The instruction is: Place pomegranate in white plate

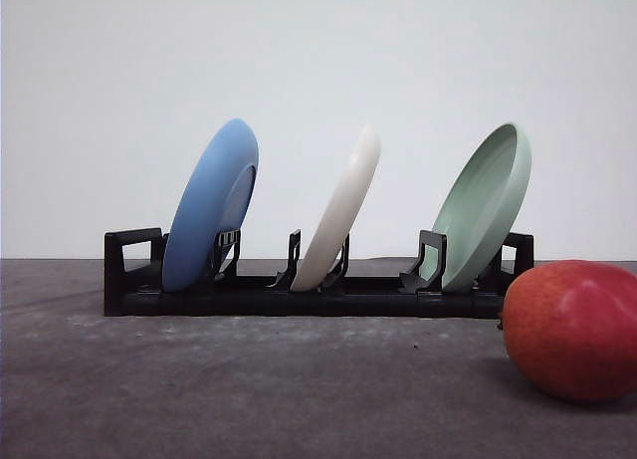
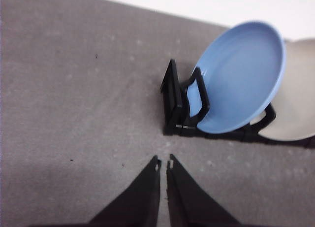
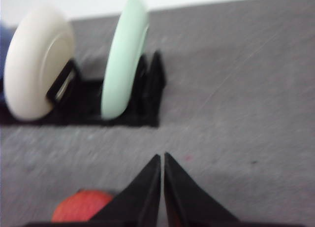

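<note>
Front view: one pomegranate [image 1: 574,329], three racked plates, one of them white.

The pomegranate [image 1: 574,330], at the front view's right edge, has smooth, glossy red skin catching a pale sheen. The table looks like grey cloth or felt, matt and slightly fuzzy, with pale flecks. The rack [image 1: 299,295] looks like matt black plastic. The blue plate [image 1: 209,205], white plate [image 1: 343,208] and green plate [image 1: 485,205] are smooth with a dull, satin finish. Both grippers' fingers [image 2: 147,197] [image 3: 182,197] look like matt black plastic.
</note>
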Robot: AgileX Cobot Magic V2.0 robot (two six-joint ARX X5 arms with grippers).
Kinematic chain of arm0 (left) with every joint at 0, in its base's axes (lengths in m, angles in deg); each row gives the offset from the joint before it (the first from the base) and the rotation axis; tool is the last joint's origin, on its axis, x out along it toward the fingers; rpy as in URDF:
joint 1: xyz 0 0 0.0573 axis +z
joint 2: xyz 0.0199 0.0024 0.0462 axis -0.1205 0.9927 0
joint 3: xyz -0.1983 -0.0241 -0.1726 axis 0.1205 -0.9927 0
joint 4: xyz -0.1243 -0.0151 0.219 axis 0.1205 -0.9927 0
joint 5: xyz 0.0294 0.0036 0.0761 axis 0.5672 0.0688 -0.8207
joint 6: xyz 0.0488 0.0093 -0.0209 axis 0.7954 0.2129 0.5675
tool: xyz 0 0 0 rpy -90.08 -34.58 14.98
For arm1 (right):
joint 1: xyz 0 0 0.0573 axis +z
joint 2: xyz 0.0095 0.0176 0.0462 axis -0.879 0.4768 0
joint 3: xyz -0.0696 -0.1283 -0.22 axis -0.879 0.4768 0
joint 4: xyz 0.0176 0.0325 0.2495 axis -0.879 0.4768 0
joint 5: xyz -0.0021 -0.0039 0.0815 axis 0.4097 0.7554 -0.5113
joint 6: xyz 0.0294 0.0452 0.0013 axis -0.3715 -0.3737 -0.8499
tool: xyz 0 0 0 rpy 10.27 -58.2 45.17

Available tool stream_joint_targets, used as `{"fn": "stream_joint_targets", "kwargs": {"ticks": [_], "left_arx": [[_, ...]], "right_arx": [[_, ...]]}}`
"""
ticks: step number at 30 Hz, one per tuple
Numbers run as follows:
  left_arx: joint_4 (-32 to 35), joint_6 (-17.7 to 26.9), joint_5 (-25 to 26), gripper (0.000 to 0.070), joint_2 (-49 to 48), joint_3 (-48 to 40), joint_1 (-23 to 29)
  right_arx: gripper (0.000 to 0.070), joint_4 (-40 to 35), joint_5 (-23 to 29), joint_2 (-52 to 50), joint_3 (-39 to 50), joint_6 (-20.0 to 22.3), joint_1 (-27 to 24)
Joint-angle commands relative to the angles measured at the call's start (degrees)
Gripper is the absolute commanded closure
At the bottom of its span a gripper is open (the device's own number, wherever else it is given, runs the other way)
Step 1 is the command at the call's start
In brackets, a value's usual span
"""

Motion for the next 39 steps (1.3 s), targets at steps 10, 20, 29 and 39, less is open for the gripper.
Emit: {"fn": "stream_joint_targets", "kwargs": {"ticks": [10, 20, 29, 39], "left_arx": [[4.31, 3.12, 0.37, 0.0697, 9.77, 2.87, -10.61], [11.85, 7.26, 0.37, 0.0697, 16.99, 3.54, -18.17], [12.51, 12.1, 0.37, 0.0682, 21.16, 7.08, -21.55], [12.71, 12.41, 1.73, 0.0283, 20.99, 7.35, -23.2]], "right_arx": [[0.0696, -5.41, -4.79, 10.33, -1.11, 5.29, 2.85], [0.0695, -10.68, -4.81, 13.94, -1.16, 7.67, 10.1], [0.0694, -10.96, -4.81, 14.15, -1.16, 9.19, 11.98], [0.0306, -11.82, -4.81, 14.13, -1.16, 9.54, 11.98]]}}
